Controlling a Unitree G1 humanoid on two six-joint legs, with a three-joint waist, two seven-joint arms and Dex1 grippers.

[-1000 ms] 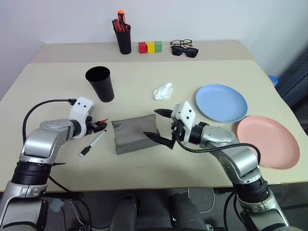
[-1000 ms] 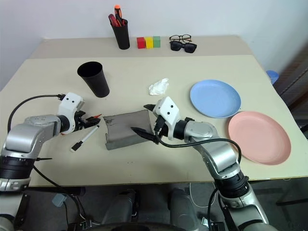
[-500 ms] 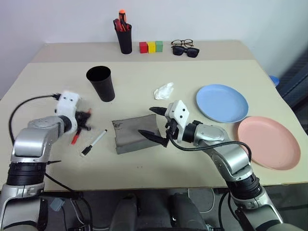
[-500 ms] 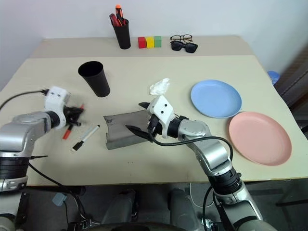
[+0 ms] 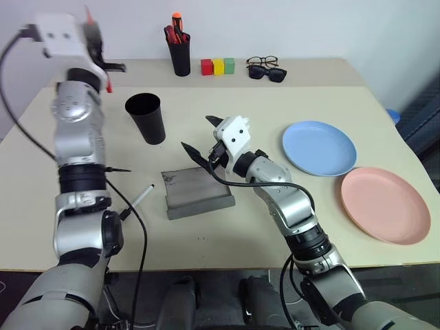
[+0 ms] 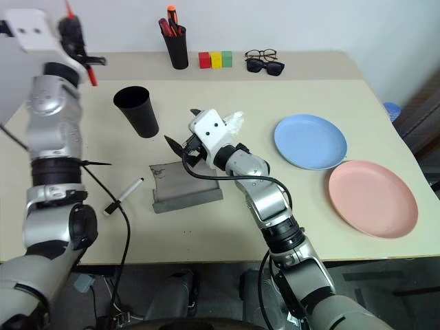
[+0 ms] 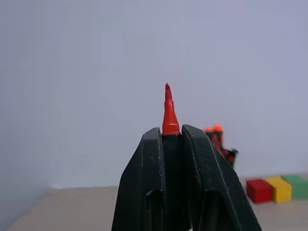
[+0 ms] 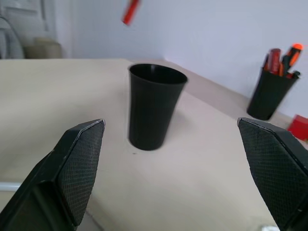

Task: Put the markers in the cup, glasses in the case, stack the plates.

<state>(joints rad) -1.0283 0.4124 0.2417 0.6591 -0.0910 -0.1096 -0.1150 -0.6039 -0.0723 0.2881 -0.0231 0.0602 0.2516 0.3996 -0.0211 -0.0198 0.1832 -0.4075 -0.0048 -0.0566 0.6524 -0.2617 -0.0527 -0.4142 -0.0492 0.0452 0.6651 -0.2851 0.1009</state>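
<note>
Left tool [image 7: 172, 139] pinching red marker [image 7: 168, 111] high up, left of cup [image 5: 145, 117]; right tool [image 5: 201, 135] spread.

The left gripper [image 7: 171, 139] now holds the slim red marker [image 7: 168, 113] high above the table's left side; the right gripper [image 5: 199, 135] sits nearer the tapered black plastic cup [image 5: 145, 118].

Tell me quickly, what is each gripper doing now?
Left gripper: shut on the red marker.
Right gripper: open, holding nothing.
</note>
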